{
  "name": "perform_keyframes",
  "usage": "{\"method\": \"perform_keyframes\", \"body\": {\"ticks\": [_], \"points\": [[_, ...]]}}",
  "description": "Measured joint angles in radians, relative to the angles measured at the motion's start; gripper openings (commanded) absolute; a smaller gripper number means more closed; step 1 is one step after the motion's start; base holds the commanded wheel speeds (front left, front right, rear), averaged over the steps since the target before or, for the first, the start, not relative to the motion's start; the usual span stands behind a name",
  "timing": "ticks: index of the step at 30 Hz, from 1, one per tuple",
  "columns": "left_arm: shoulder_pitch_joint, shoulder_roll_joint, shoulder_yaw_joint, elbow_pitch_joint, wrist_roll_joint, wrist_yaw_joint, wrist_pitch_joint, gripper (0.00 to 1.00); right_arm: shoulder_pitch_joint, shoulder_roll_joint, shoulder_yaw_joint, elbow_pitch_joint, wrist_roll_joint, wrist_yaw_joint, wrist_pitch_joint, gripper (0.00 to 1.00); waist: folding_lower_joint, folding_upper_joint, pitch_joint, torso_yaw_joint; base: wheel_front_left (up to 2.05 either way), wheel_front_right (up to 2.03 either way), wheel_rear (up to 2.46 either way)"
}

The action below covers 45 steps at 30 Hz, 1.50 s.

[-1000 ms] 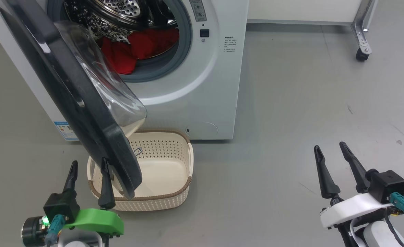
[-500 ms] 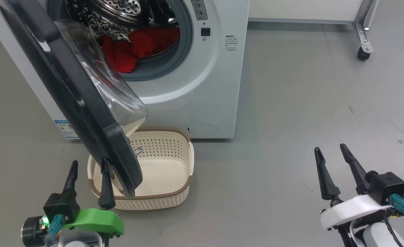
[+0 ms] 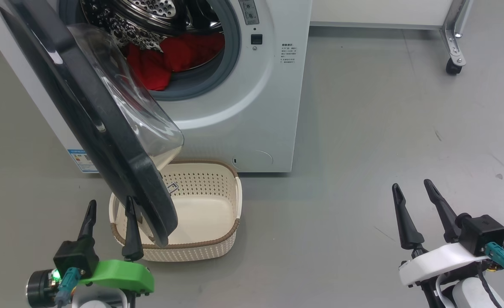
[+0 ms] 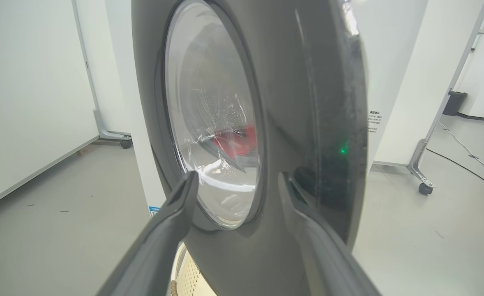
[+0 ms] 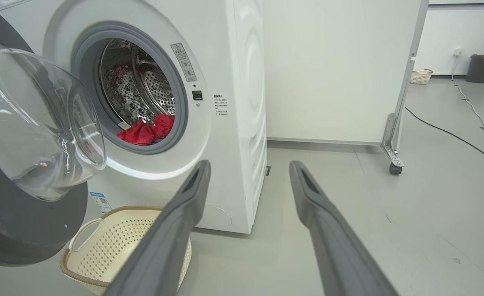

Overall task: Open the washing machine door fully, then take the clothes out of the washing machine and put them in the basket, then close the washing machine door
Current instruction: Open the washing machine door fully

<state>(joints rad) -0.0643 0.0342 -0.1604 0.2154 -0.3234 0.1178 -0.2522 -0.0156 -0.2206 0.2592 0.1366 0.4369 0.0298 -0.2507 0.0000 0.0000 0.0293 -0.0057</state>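
Note:
The white washing machine (image 3: pixel 252 107) stands ahead with its black-rimmed door (image 3: pixel 93 124) swung partly open towards me. Red clothes (image 3: pixel 170 57) lie in the steel drum, also seen as clothes (image 5: pixel 147 129) in the right wrist view. The cream basket (image 3: pixel 217 239) sits on the floor under the door, empty. My left gripper (image 3: pixel 110 207) is open, just short of the door's lower edge; in its wrist view the door (image 4: pixel 299 102) looms right beyond the fingertips. My right gripper (image 3: pixel 411 185) is open and empty, far to the right over bare floor.
A white panel on a castor leg (image 3: pixel 452 55) stands at the back right. A cable (image 5: pixel 451 135) runs across the grey floor on the right. A dark bin (image 5: pixel 481 68) and another small basket (image 5: pixel 420 76) stand by the far wall.
The head view shifted very slightly a second ago. Both grippers and the door have kept their places.

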Motion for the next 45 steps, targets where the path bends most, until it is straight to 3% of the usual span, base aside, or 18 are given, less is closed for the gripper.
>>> {"method": "perform_keyframes", "body": {"ticks": [12, 13, 14, 15, 29, 37, 45], "points": [[0.001, 0.000, 0.000, 0.007, 0.000, 0.000, 0.000, 1.00, 0.000, 0.010, -0.020, 0.005, -0.009, 0.012, -0.001, 1.00, 0.0000, 0.0000, 0.001, -0.003, 0.00, 0.00, 0.00], [0.003, 0.000, -0.001, 0.014, -0.001, 0.000, 0.000, 0.87, 0.000, 0.012, -0.021, 0.006, -0.010, 0.012, -0.001, 1.00, 0.0000, 0.0000, 0.001, -0.002, 0.00, 0.00, 0.00], [0.005, 0.000, -0.001, 0.018, -0.004, 0.000, 0.000, 0.29, 0.000, 0.014, -0.021, 0.007, -0.010, 0.012, -0.001, 1.00, 0.0000, 0.0000, 0.000, -0.002, 0.00, 0.00, 0.00], [0.006, 0.000, -0.001, 0.019, -0.015, 0.000, 0.000, 0.00, 0.000, 0.016, -0.022, 0.008, -0.010, 0.013, -0.001, 1.00, 0.0000, 0.0000, 0.000, -0.002, 0.00, 0.00, 0.00], [-0.002, 0.000, 0.069, -0.043, -0.015, 0.000, 0.000, 0.00, 0.000, 0.033, -0.023, 0.025, -0.026, 0.031, -0.001, 1.00, 0.0000, 0.0000, -0.011, -0.006, 0.00, 0.00, 0.00], [-0.115, 0.007, 0.150, -0.180, -0.009, 0.000, -0.004, 0.00, 0.001, 0.038, -0.024, 0.031, -0.041, 0.035, -0.001, 1.00, 0.0000, 0.0000, -0.020, -0.013, 0.00, 0.00, 0.00], [-0.237, 0.033, 0.157, -0.321, 0.021, -0.002, -0.005, 0.00, 0.001, 0.048, -0.027, 0.033, -0.053, 0.042, -0.001, 1.00, 0.0000, 0.0000, -0.030, -0.025, 0.00, 0.00, 0.00]]}}
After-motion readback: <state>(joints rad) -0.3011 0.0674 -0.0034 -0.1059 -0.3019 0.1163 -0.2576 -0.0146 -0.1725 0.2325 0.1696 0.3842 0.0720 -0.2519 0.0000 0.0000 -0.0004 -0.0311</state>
